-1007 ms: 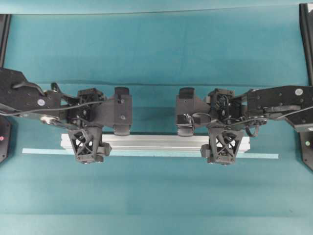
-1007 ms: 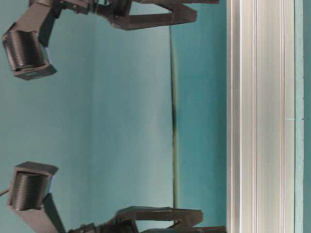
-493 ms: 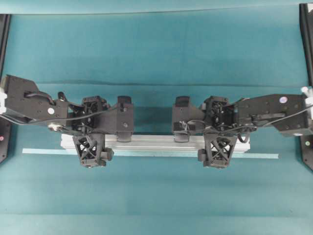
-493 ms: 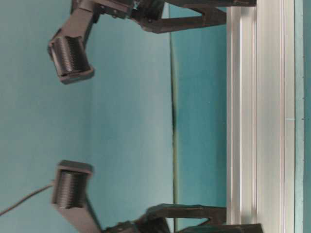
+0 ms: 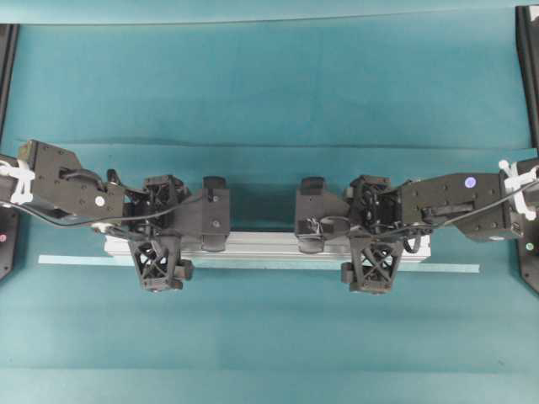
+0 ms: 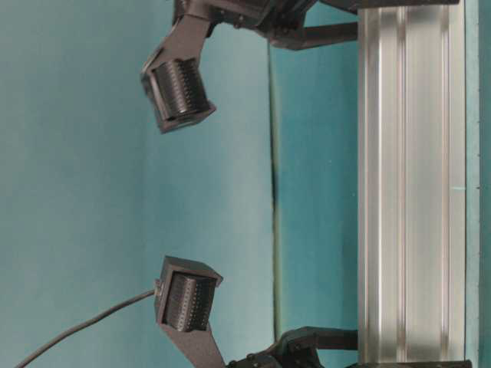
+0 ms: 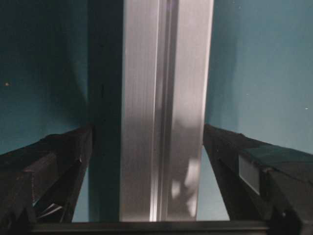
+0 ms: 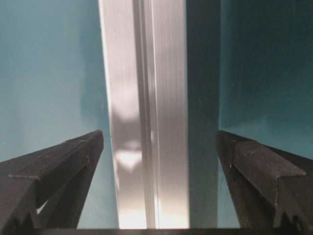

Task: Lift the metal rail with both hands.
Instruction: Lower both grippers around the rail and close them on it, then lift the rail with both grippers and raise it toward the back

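Metal rail (image 5: 269,245) flat on the teal table (image 5: 269,101), lengthwise across the middle of the overhead view, both ends partly buried under black arm hardware. Just beside its near edge, a thin pale-teal tape strip (image 5: 253,264), running longer than the rail on both sides. Left gripper (image 5: 160,252) spread wide, straddling the rail near its left end; right gripper (image 5: 372,254) likewise wide apart near the right end. In both wrist views, one finger on each side with teal gaps showing, no contact visible. Fingertips themselves hard to make out from overhead. Rail cut off at top and bottom in the table-level view. Plenty of bare teal surface above and below.
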Controlling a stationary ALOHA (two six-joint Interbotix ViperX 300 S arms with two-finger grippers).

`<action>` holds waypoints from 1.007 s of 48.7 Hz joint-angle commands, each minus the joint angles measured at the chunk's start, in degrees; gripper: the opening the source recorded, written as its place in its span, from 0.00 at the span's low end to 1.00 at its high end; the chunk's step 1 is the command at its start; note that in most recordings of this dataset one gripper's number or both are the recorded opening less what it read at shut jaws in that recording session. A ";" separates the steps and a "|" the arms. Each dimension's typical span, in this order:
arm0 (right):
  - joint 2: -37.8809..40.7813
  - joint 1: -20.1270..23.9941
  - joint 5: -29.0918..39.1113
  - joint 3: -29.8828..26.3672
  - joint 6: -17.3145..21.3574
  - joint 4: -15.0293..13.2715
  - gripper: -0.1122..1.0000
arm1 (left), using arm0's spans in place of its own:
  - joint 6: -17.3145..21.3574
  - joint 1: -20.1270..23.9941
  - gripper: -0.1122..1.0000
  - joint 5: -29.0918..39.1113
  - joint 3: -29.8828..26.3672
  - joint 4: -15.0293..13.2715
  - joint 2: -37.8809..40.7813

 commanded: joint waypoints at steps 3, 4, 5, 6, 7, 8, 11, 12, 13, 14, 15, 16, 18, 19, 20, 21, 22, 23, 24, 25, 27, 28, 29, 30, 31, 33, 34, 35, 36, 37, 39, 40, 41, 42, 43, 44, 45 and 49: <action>0.53 0.26 -0.79 0.09 0.09 0.00 0.96 | 0.09 0.26 0.98 -0.35 -0.26 0.18 -0.26; 0.53 0.18 -0.88 0.18 0.09 0.00 0.96 | 0.09 0.26 0.98 -0.44 -0.26 0.18 -0.26; 0.62 0.18 -1.14 0.26 0.09 0.00 0.96 | 0.09 0.26 0.98 -0.44 -0.18 0.18 -0.26; 0.62 0.18 -1.41 0.35 0.09 0.00 0.96 | 0.09 0.26 0.98 -0.44 -0.18 0.18 -0.26; 0.62 0.09 -1.58 0.35 0.09 0.00 0.96 | 0.09 0.26 0.98 -0.44 -0.18 0.18 -0.35; 0.62 0.09 -1.76 0.53 0.18 0.00 0.96 | 0.09 0.26 0.98 -0.44 -0.18 0.18 -0.26; 0.62 0.00 -2.29 0.70 0.26 0.00 0.96 | -0.18 0.26 0.97 -0.44 -0.18 0.18 -0.35; 0.62 0.00 -2.37 0.70 0.26 0.00 0.96 | -0.35 0.18 0.97 -0.44 -0.18 0.18 -0.26; 0.62 0.00 -2.37 0.70 0.26 0.00 0.96 | -0.35 0.18 0.97 -0.44 -0.18 0.18 -0.35; 0.62 0.00 -2.37 0.70 0.26 0.00 0.96 | -0.44 0.18 0.97 -0.44 -0.18 0.18 -0.35; 0.62 0.00 -2.37 0.70 0.26 0.00 0.96 | -0.53 0.18 0.97 -0.44 -0.18 0.18 -0.35; 0.62 0.09 -2.29 0.70 0.26 0.00 0.95 | -0.53 0.09 0.97 -0.44 -0.18 0.18 -0.35; 0.62 0.00 -2.29 0.70 0.26 0.00 0.94 | -0.44 0.00 0.96 -0.35 -0.26 0.18 -0.35; 0.62 0.09 -2.20 0.62 0.26 0.00 0.93 | -0.18 0.00 0.95 -0.44 -0.26 0.18 -0.35; 0.62 0.00 -2.20 0.62 0.18 0.00 0.92 | 0.09 -0.18 0.94 -0.44 -0.26 0.18 -0.35; 0.62 0.09 -2.11 0.62 0.09 0.00 0.90 | 0.18 -0.35 0.92 -0.26 -0.35 0.18 -0.35; 0.62 0.09 -2.02 0.53 0.09 0.00 0.87 | 0.35 -0.62 0.90 -0.18 -0.35 0.18 -0.44; 0.62 0.09 -1.93 0.53 0.09 0.00 0.84 | 0.44 -0.88 0.87 -0.18 -0.26 0.18 -0.62; 0.62 0.09 -1.85 0.53 0.09 0.00 0.80 | 0.44 -1.14 0.83 -0.09 -0.18 0.00 -0.44; 0.62 0.09 -1.85 0.35 0.09 0.00 0.75 | 0.44 -1.32 0.79 -0.18 -0.18 0.18 -0.62; 0.62 0.09 -1.76 0.53 0.09 0.00 0.63 | 0.70 -1.58 0.68 -0.35 0.00 0.18 -0.70; 0.62 0.09 -1.85 0.35 0.09 0.00 0.58 | 0.88 -1.76 0.63 -0.35 0.09 0.00 -0.79; 0.62 0.09 -1.85 0.35 0.09 0.00 0.52 | 1.05 -1.76 0.57 -0.35 0.09 0.18 -0.88; 0.62 0.00 -1.93 0.35 0.09 0.00 0.48 | 1.14 -1.85 0.52 -0.35 0.18 0.18 -0.97; 0.62 0.09 -1.93 0.35 0.00 0.00 0.44 | 1.23 -1.85 0.46 -0.35 0.18 0.18 -1.05; 0.62 0.09 -1.76 0.35 0.00 0.00 0.45 | 1.41 -1.85 0.43 -0.35 0.18 0.18 -1.23; 0.70 0.09 -1.76 0.35 0.00 0.00 0.45 | 1.41 -1.85 0.43 -0.35 0.18 0.18 -1.23; 0.70 0.09 -1.67 0.53 0.00 0.00 0.45 | 1.49 -1.85 0.43 -0.44 0.09 0.18 -1.23; 0.62 0.09 -1.58 0.62 -0.09 0.00 0.45 | 1.49 -1.85 0.43 -0.35 0.09 0.18 -1.23; 0.62 0.09 -1.49 0.62 -0.09 0.00 0.45 | 1.49 -1.85 0.43 -0.35 0.09 0.18 -1.23; 0.53 0.09 -1.32 0.70 -0.09 0.00 0.45 | 1.49 -1.85 0.43 -0.35 0.09 0.18 -1.23; 0.53 0.09 -1.32 0.70 -0.09 0.00 0.45 | 1.49 -1.85 0.43 -0.35 0.09 0.18 -1.23; 0.53 0.09 -1.32 0.70 -0.09 0.00 0.45 | 1.49 -1.85 0.43 -0.35 0.09 0.18 -1.23; 0.53 0.09 -1.32 0.70 -0.18 0.00 0.45 | 1.49 -1.85 0.43 -0.35 0.09 0.00 -1.23; 0.53 0.09 -1.32 0.70 -0.18 0.00 0.45 | 1.49 -1.85 0.43 -0.44 0.09 0.18 -1.23; 0.53 0.09 -1.32 0.70 -0.18 0.00 0.45 | 1.41 -1.85 0.43 -0.35 0.09 0.18 -1.23; 0.53 0.09 -1.32 0.70 -0.18 0.00 0.45 | 1.41 -1.85 0.43 -0.35 0.09 0.18 -1.23; 0.53 0.09 -1.32 0.70 -0.09 0.00 0.45 | 1.41 -1.85 0.43 -0.35 0.00 0.18 -1.23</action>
